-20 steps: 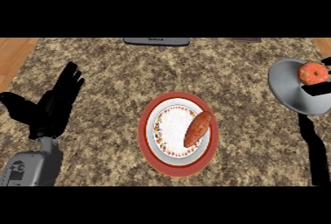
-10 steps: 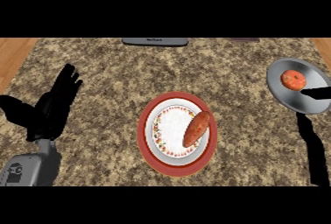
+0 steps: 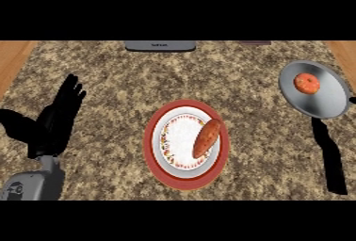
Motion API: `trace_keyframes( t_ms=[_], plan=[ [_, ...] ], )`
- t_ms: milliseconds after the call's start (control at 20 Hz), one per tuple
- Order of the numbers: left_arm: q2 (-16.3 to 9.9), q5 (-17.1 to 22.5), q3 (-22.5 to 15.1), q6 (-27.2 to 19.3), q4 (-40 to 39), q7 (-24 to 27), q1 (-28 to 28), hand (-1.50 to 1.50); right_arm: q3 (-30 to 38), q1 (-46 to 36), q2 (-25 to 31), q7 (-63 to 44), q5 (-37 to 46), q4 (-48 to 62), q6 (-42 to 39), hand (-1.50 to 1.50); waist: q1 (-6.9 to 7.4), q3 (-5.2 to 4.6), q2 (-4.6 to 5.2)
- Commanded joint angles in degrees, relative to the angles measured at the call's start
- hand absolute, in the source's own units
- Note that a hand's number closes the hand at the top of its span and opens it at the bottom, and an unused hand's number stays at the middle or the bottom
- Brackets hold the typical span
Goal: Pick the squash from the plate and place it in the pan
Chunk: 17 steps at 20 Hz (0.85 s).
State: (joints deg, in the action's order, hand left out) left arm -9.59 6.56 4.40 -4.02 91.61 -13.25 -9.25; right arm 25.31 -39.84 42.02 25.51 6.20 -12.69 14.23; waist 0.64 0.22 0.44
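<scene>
Since the squash is lying lengthwise on the right half of the plate, tilted a bit, a grab from the right side would probably be easiest, though only a bit of the right hand is seen at the right edge. Off to the plate's upper right, well apart, the pan is parked with a round orange thing already in it, handle pointing down. Left of the plate, the left hand is held open, fingers up, nothing grasped, just resting over the table.
</scene>
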Motion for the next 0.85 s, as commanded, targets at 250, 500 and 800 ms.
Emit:
trace_keyframes(
  t_ms=[250, 500, 800],
  plan=[
    [-1.9, 0.8, 2.3, 0.1, 1.1, -2.8, -0.3, 0.0, 8.2, 14.8, 5.5, 13.3, -10.2, -0.5, -24.4, -1.5, -1.23, -0.11, -0.44],
    [0.2, -1.8, 0.5, -1.9, 0.3, -2.3, -2.0, 0.0, 8.0, 20.2, 5.7, 16.9, -11.7, -2.9, -27.2, -1.5, -0.74, -0.16, -0.4],
    [-0.3, -1.3, 2.0, 0.0, -0.8, -0.6, -1.2, 0.0, 6.0, 23.4, 3.6, 9.9, -14.5, -13.1, -23.5, -1.5, -0.9, -0.27, -0.54]
  ],
)
